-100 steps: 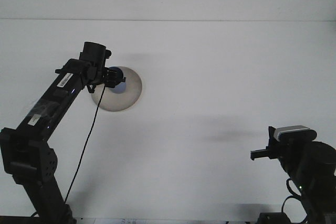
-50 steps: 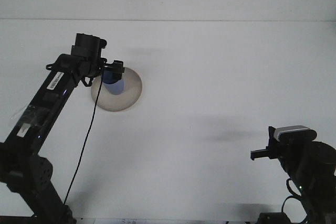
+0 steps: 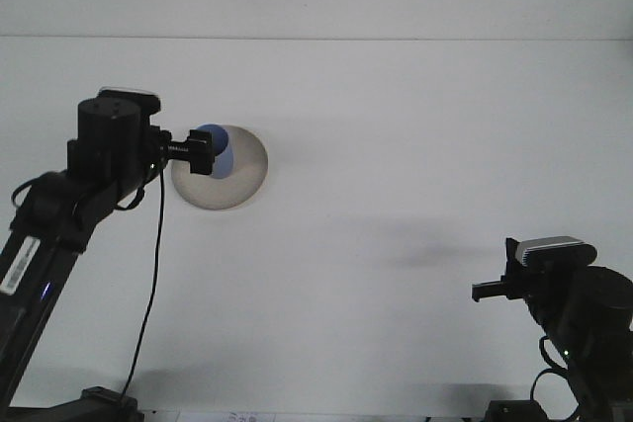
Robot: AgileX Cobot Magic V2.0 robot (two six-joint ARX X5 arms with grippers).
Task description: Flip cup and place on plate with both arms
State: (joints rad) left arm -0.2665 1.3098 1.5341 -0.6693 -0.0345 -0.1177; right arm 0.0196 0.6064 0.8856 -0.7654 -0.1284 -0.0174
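Cup [image 3: 220, 150]: blue, small and rounded, in the upper left of the frame, over the left part of the plate. Only a domed blue patch shows past the fingers, so which way its mouth points and how its long axis runs cannot be told.
Plate [image 3: 237, 180]: round, shallow, pale grey-beige with a matte look, lying flat on the table.
Left gripper [image 3: 203, 153]: dark fingers reach rightward from the black arm at the left edge and sit against the cup; whether they pinch it or stand spread cannot be told.
Right gripper [image 3: 487, 292]: lower right of the frame, well apart from the plate, pointing left; finger state cannot be told.
Table [image 3: 415, 145]: plain white, smooth, evenly lit.
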